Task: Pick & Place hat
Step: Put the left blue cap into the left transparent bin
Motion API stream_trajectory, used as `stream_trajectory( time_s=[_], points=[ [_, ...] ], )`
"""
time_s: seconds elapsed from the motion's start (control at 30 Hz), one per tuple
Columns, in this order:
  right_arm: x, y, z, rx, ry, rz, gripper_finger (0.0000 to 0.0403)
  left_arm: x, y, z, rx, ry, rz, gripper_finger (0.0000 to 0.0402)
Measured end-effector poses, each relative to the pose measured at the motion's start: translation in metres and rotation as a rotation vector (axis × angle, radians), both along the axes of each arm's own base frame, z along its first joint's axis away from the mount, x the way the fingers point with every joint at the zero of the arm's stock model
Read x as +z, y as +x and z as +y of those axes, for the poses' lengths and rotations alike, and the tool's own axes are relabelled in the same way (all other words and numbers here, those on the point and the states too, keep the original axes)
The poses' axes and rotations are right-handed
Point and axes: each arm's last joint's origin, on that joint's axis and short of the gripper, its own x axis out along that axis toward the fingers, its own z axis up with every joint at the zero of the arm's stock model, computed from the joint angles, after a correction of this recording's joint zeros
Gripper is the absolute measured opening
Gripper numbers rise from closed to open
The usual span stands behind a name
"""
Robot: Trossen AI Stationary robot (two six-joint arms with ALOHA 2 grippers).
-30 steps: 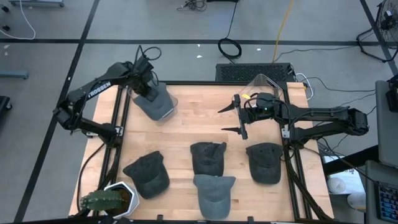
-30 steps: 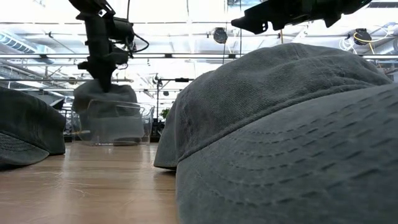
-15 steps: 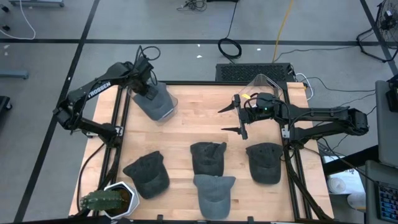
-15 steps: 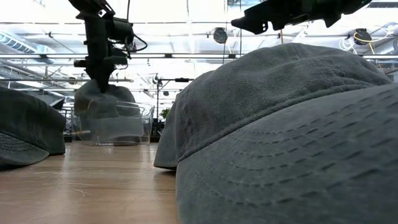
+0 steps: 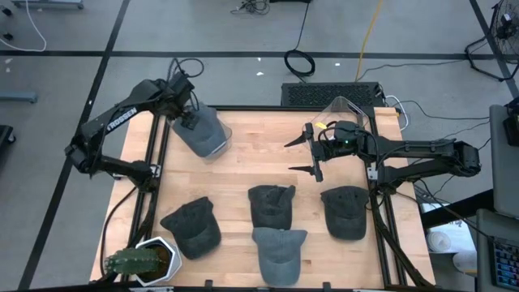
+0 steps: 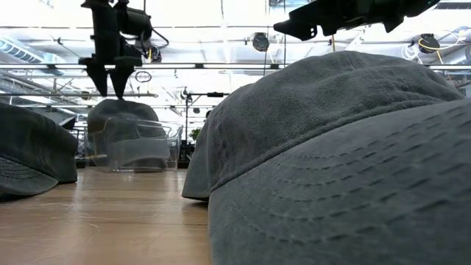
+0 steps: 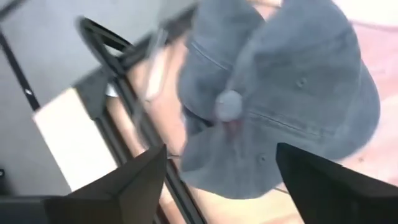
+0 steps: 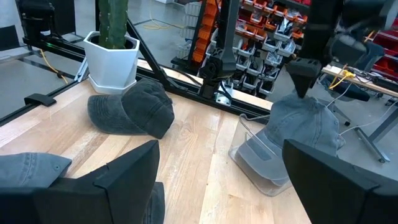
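Note:
A grey hat sits crown-up in a clear container at the table's far left; it also shows in the left wrist view and the right wrist view. My left gripper hangs open just above the hat's crown, touching nothing; from above it stands over the hat's far-left side. My right gripper waits open above the middle of the table's far half, with nothing between its fingers.
Several more grey hats lie along the near half of the table. A cactus in a white pot stands at the near left corner. A second clear container stands at the far right.
My left gripper has opened, let go of the hat and risen up and to the left off its crown. The hat has stayed in the clear container, sitting slightly lower than before.

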Motion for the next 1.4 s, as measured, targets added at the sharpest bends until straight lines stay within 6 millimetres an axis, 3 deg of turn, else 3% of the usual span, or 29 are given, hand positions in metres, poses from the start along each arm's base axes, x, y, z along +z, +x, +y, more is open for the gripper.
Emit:
stream_trajectory(
  time_s=[0.23, 0.57, 0.7, 0.8, 0.87, 1.07, 1.1, 1.4],
  points=[
    [0.000, 0.000, 0.000, 0.000, 0.000, 0.000, 0.0329, 0.021, -0.016, -0.015, 0.053, 0.132, -0.031, 0.0355],
    [0.000, 0.000, 0.000, 0.000, -0.001, 0.000, 0.0329, 0.033, -0.019, -0.019, 0.103, 0.197, -0.165, 0.0360],
    [0.000, 0.000, 0.000, 0.002, -0.001, 0.000, 0.0329, 0.034, -0.009, -0.020, -0.107, 0.159, -0.232, 0.0355],
    [0.000, 0.000, 0.000, 0.003, -0.007, -0.001, 0.0329, 0.032, 0.014, -0.027, -0.298, 0.128, -0.297, 0.0317],
    [0.000, 0.000, 0.000, 0.004, -0.009, -0.002, 0.0329, 0.025, 0.034, -0.030, -0.355, 0.128, -0.280, 0.0268],
    [0.000, 0.000, 0.000, 0.005, -0.010, -0.002, 0.0329, -0.005, 0.074, -0.018, -0.376, 0.116, -0.176, 0.0044],
    [0.000, 0.000, 0.000, 0.004, -0.009, -0.002, 0.0329, -0.011, 0.078, -0.014, -0.365, 0.105, -0.159, 0.0023],
    [0.000, 0.000, 0.000, 0.003, 0.000, 0.002, 0.0329, -0.047, 0.102, 0.016, -0.330, 0.092, -0.122, 0.0007]
  ],
)
